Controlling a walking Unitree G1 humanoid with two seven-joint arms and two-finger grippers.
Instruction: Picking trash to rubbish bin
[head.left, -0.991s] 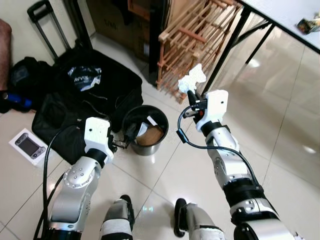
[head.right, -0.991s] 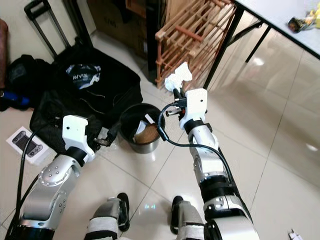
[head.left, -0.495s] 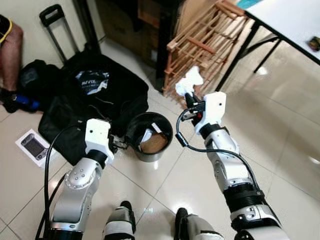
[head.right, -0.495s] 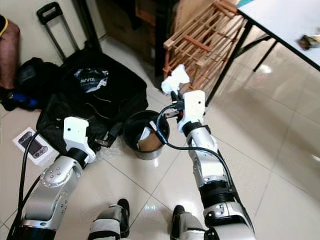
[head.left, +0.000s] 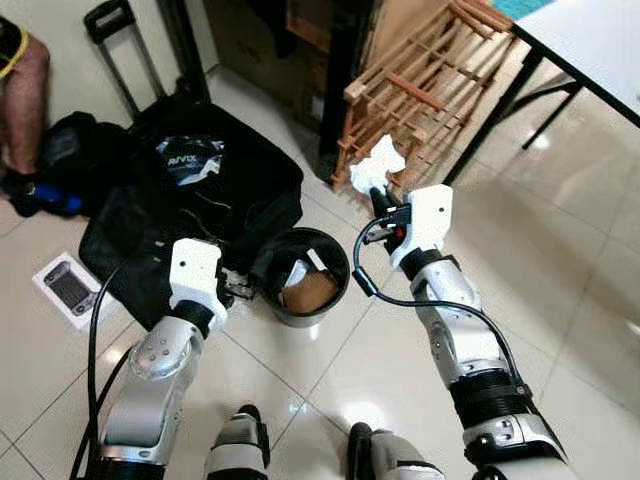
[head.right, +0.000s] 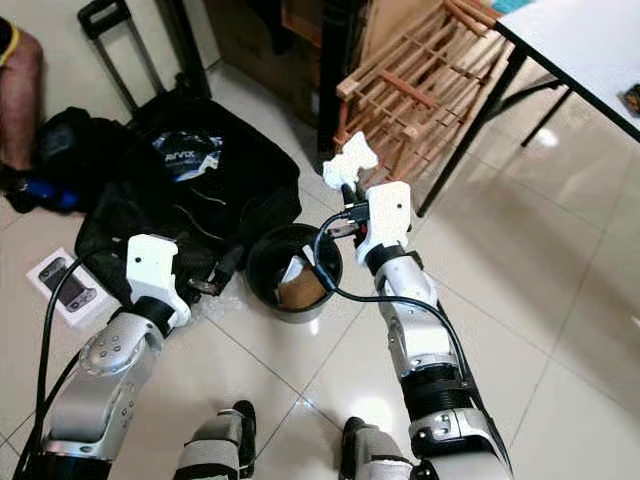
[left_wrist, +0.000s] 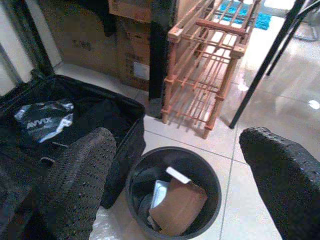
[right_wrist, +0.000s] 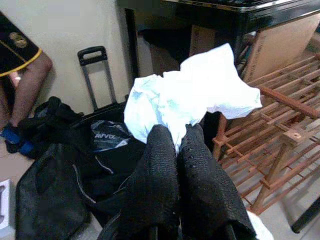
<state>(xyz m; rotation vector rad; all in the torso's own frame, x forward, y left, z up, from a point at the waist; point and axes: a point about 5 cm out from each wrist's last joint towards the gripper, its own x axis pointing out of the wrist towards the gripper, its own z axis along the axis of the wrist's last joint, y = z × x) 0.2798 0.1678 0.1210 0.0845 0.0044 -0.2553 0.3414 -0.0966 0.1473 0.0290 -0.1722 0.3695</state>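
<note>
My right gripper (head.left: 379, 199) is shut on a crumpled white tissue (head.left: 377, 163), held in the air to the right of and above the bin. From the right wrist camera the tissue (right_wrist: 190, 97) bulges out above the closed fingers (right_wrist: 162, 170). The round black rubbish bin (head.left: 302, 288) stands on the tiled floor between my arms and holds brown cardboard and white paper (left_wrist: 177, 202). My left gripper (head.left: 243, 289) hovers at the bin's left rim, its fingers (left_wrist: 80, 180) spread open with nothing between them.
An open black suitcase (head.left: 190, 180) and bags lie on the floor to the left. A wooden rack (head.left: 425, 85) leans behind the tissue, beside a black-legged table (head.left: 590, 40). A person's leg (head.left: 25, 85) is at far left. A small device on paper (head.left: 68, 288) lies near the suitcase.
The camera has shifted, so the whole scene sits a little differently. The right gripper still holds the tissue at about the same height beside the bin. The left arm has moved a little sideways.
</note>
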